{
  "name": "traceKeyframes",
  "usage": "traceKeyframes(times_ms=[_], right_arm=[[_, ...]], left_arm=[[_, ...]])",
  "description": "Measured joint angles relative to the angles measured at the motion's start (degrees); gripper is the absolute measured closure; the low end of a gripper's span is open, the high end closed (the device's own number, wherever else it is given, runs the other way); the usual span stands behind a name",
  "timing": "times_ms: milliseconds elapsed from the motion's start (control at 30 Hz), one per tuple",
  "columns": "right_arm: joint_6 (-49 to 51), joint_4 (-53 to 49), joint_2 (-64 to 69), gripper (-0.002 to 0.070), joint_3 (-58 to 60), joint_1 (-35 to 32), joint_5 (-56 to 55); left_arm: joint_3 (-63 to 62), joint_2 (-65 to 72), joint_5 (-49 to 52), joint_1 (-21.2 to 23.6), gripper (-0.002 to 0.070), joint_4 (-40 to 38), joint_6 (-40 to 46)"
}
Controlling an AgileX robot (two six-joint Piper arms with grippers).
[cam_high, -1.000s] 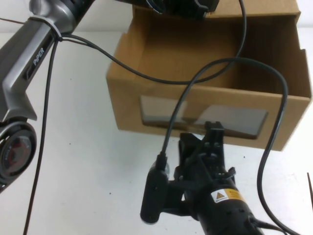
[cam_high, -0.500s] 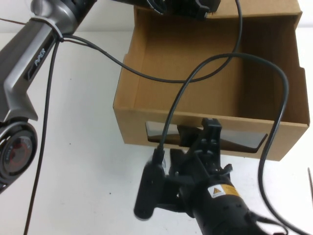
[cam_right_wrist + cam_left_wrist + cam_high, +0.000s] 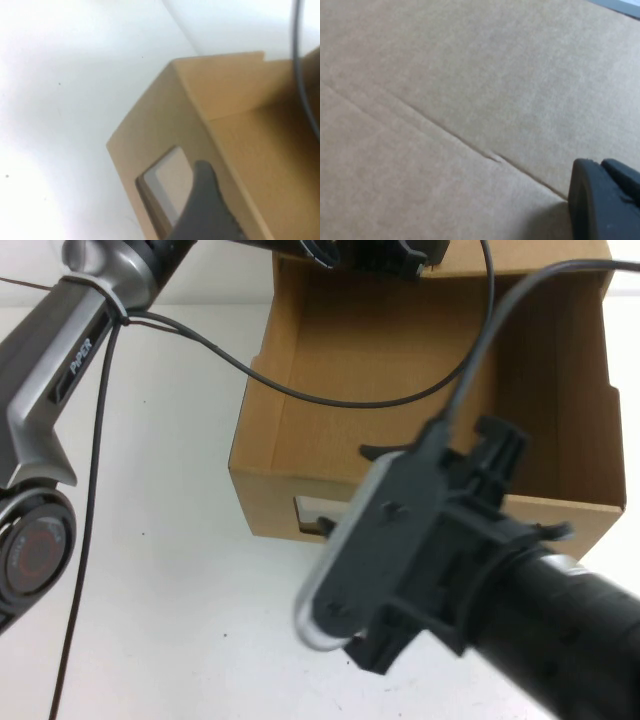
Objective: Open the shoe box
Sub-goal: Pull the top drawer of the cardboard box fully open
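Note:
The brown cardboard shoe box stands open on the white table, its inside bare, with a window cut in its near wall. My left gripper is at the top of the high view, against the box's far cardboard, which fills the left wrist view. My right gripper hangs raised above the near wall, open and holding nothing. In the right wrist view one of its fingers shows over the box's near wall beside the window.
Black cables sag across the box's opening. The left arm's grey link and its base line the left edge. Bare white table lies left of and in front of the box.
My right gripper has opened and let go at the box's near wall, then risen up toward the camera. The box has shifted slightly and settled lower.

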Motion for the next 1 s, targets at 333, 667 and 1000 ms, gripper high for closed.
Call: traceKeyframes(times_ms=[333, 667, 1000], right_arm=[[-2.84, 1.88, -6.25, 0.0642, 0.0, 0.0, -2.07], [-2.84, 1.96, -6.62, 0.0692, 0.0, 0.0, -6.49], [-1.13, 1.96, -6.99, 0.0694, 0.0, 0.0, -8.68]], left_arm=[[0.0, -0.53, 0.67, 0.89, 0.0679, -0.97, -0.9], [1.27, -5.23, 0.23, 1.47, 0.0679, 3.85, -0.9], [1.88, -15.33, 0.42, 2.26, 0.0679, 8.73, -1.9]])
